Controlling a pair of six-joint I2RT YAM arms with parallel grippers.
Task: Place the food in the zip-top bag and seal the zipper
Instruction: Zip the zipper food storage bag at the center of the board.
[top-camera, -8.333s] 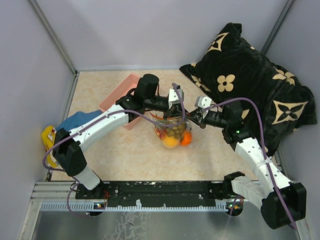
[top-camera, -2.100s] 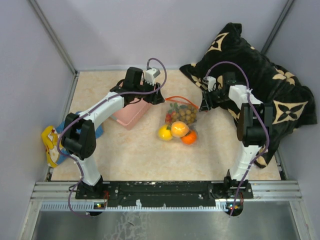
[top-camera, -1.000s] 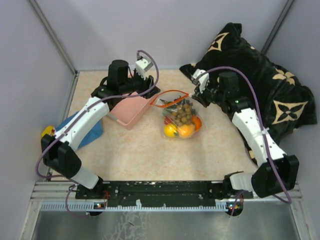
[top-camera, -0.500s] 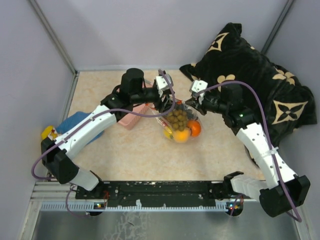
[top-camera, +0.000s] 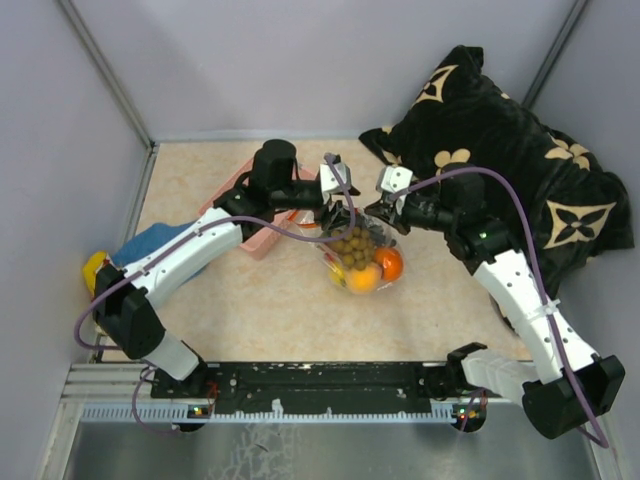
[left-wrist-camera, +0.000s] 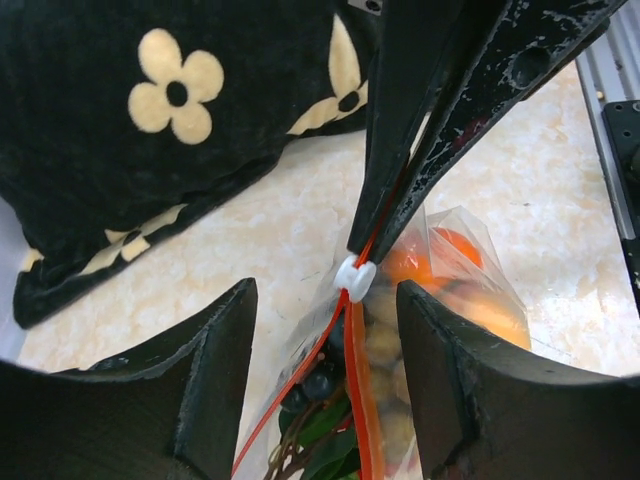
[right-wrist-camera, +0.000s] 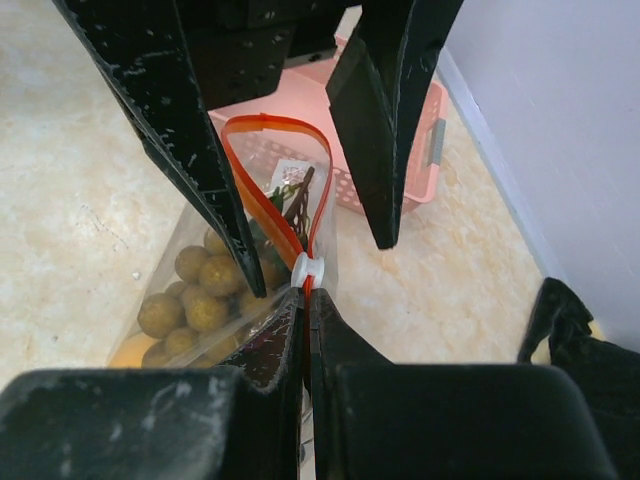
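Observation:
The clear zip-top bag (top-camera: 362, 262) stands on the table, holding the food: tan berries (right-wrist-camera: 195, 290), dark grapes (left-wrist-camera: 320, 385) and an orange fruit (top-camera: 389, 262). Its red-orange zipper (right-wrist-camera: 262, 178) gapes in a loop, and a white slider (left-wrist-camera: 354, 277) sits at one end. My right gripper (right-wrist-camera: 306, 298) is shut on the zipper's end just behind the slider. My left gripper (left-wrist-camera: 325, 290) is open, with one finger on each side of the bag's mouth and touching neither side. In the top view the two grippers meet over the bag, the left gripper (top-camera: 340, 214) facing the right gripper (top-camera: 384, 214).
A pink basket (top-camera: 250, 205) lies just left of the bag, under the left arm. The black flowered pillow (top-camera: 500, 160) fills the back right corner. A blue-and-yellow cloth (top-camera: 150, 245) lies at the left edge.
My left gripper has swung right from above the basket to straddle the bag's mouth. The right gripper has kept its hold, and the bag has shifted slightly toward the front.

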